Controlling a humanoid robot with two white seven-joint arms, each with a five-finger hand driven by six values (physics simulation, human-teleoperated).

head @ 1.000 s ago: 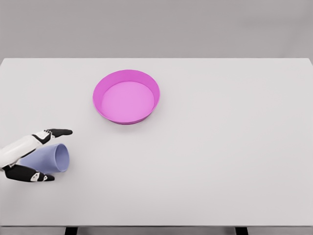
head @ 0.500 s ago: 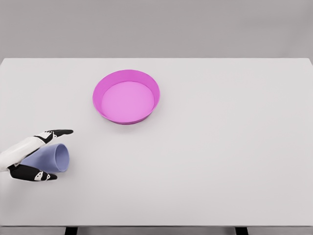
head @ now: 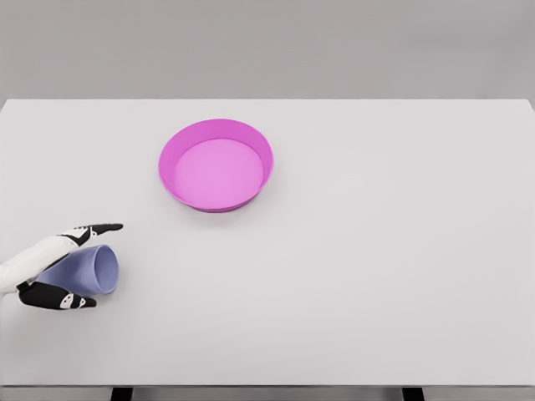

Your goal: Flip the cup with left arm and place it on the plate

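A pale blue cup lies on its side near the table's left edge, its mouth facing right. My left hand reaches in from the left and straddles it. The fingers hover above the cup's far side and the thumb lies by its near side, so the hand is still open around the cup. A shallow magenta plate stands empty further back, up and to the right of the cup. The right arm is out of view.
The white table stretches wide to the right and front of the cup. Its front edge runs along the bottom of the view.
The hand has barely moved and is still open around the cup. The cup and the plate stay where they were.
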